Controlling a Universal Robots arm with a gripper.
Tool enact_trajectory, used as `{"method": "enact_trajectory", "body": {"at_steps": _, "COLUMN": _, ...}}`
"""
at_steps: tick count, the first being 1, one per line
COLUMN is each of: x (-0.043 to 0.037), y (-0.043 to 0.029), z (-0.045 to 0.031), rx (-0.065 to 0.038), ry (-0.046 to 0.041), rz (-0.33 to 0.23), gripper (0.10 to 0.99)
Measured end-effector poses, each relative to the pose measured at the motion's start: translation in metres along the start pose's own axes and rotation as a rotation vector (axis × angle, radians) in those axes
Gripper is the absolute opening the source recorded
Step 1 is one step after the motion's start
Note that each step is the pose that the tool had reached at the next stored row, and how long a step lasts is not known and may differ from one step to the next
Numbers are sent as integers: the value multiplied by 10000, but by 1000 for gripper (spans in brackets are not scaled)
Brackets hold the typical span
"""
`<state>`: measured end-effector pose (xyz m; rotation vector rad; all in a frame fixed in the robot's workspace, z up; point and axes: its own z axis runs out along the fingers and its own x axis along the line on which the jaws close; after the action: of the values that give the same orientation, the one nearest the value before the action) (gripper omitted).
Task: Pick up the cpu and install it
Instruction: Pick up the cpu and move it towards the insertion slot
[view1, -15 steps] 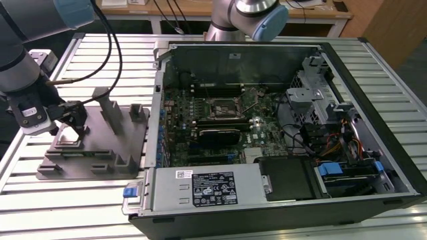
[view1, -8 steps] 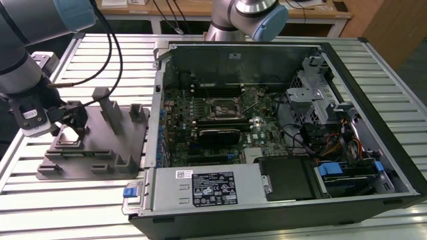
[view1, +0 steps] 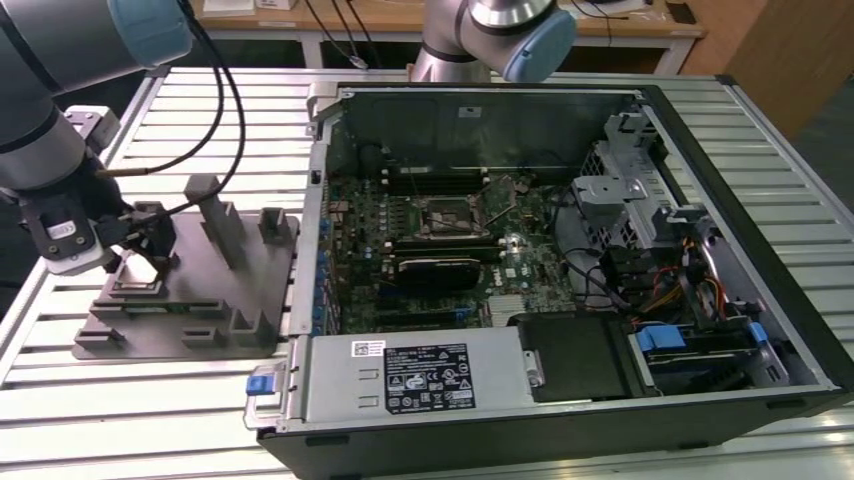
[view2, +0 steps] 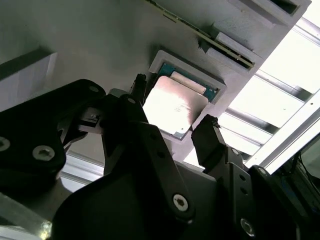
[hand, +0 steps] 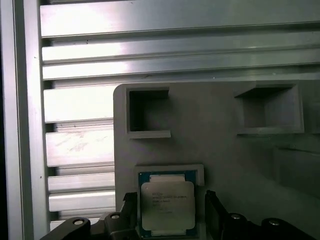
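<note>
- a silvery slatted aluminium table (view1: 200, 100) carried everything; a wooden desk (view1: 387, 18) stood behind it.
- an open black computer case (view1: 694, 130) with a green motherboard (view1: 534, 265) lay to the exterior view's right of a grey plastic fixture plate (view1: 187, 335) with upright posts.
- the small square silver-topped cpu (hand: 166, 204) sat in a recess of that plate.
- the black gripper (hand: 169, 202) straddled it, fingers (hand: 131, 212) spread wide, a gap on each side.

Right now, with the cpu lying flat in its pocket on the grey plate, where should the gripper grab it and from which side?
Take the cpu by two opposite edges, coming straight down from above. It lies flat, metal top up, in a shallow pocket of the fixture plate, so only its thin sides offer hold. The open gripper straddles it, one finger each side.
</note>
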<state>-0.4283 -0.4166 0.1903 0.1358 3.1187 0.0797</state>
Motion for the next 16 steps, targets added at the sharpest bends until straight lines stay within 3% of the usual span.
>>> {"method": "enact_trajectory", "body": {"at_steps": 16, "x": 20, "y": -5, "z": 69, "rx": -12, "ry": 1, "rz": -1, "gripper": 647}}
